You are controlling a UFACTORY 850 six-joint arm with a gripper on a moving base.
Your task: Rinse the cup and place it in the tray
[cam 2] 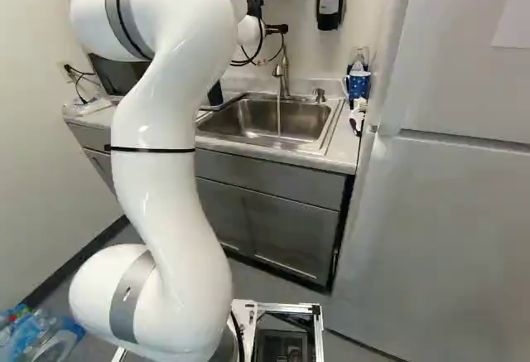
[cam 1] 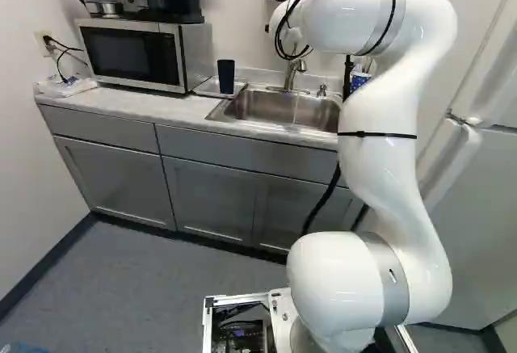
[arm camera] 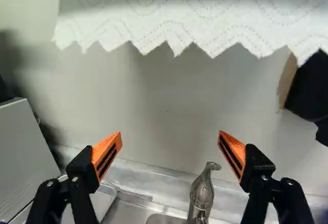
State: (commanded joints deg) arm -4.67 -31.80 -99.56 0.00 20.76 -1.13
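Partly hidden cup (cam 1: 226, 77) behind arm (cam 2: 157, 180) in right base view, cropped upper links, upright S-bend, wide-spread gripper (cam 2: 276, 29), 2 pads (arm camera: 106, 155) apart

The dark cup (cam 1: 226, 77) stands on the tray (cam 1: 208, 90) between microwave (cam 1: 133, 53) and sink (cam 1: 279, 107)

No texts, labels, brands, numbers or signs readable in any view.

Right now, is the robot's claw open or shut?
Open: the wrist view shows the gripper with its two orange-padded fingers standing wide apart, gripping nothing.
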